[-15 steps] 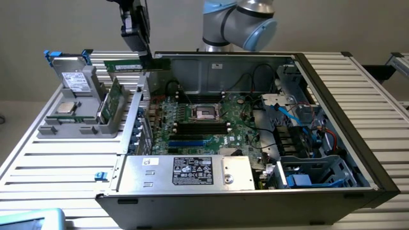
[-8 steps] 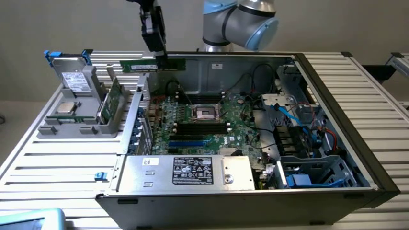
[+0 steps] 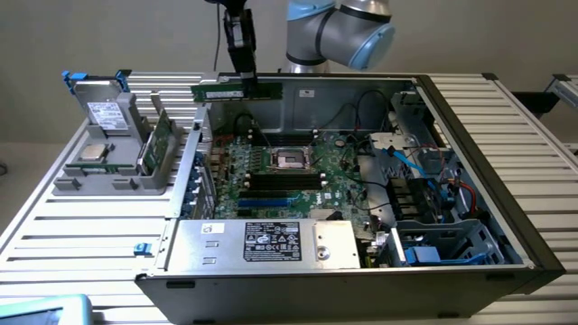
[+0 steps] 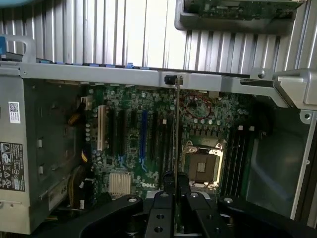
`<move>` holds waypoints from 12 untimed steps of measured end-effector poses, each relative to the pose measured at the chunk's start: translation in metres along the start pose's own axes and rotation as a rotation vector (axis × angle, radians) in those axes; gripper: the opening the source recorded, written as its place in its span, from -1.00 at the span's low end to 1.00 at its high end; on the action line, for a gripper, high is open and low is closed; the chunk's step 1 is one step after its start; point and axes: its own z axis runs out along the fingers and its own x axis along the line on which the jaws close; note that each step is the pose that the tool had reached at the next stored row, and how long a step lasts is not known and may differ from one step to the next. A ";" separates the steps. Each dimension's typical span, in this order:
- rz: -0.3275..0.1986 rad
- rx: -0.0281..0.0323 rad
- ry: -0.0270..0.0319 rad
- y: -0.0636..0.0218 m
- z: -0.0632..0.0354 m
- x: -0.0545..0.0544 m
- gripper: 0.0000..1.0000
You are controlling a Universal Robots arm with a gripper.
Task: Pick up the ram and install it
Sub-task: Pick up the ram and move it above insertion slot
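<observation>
The ram [image 3: 237, 91], a slim green stick with a white label, hangs level in the air above the back left corner of the open computer case [image 3: 470, 128]. My gripper [image 3: 245, 76] comes down from above and is shut on the stick's top edge. In the wrist view the ram [image 4: 177, 124] shows edge-on as a thin line between the black fingers [image 4: 167, 186], over the motherboard [image 4: 129, 144]. The black memory slots [image 3: 284, 181] lie below the processor socket [image 3: 292, 159], lower than and toward the exterior view's right of the stick; the same slots [image 4: 238, 153] sit beside the socket [image 4: 203, 166].
A grey tray [image 3: 86, 183] at the exterior view's left holds a grey drive box [image 3: 108, 112], a silver processor chip [image 3: 93, 152] and an upright green board [image 3: 161, 139]. The power supply [image 3: 262, 244] fills the case front; cables and a drive cage [image 3: 434, 237] crowd its right.
</observation>
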 end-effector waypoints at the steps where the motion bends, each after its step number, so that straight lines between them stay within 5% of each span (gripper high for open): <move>1: 0.000 0.0001 0.0000 -0.0018 0.0004 0.000 -0.72; 12: 0.003 -0.0001 0.0003 -0.0293 0.0048 -0.003 -0.72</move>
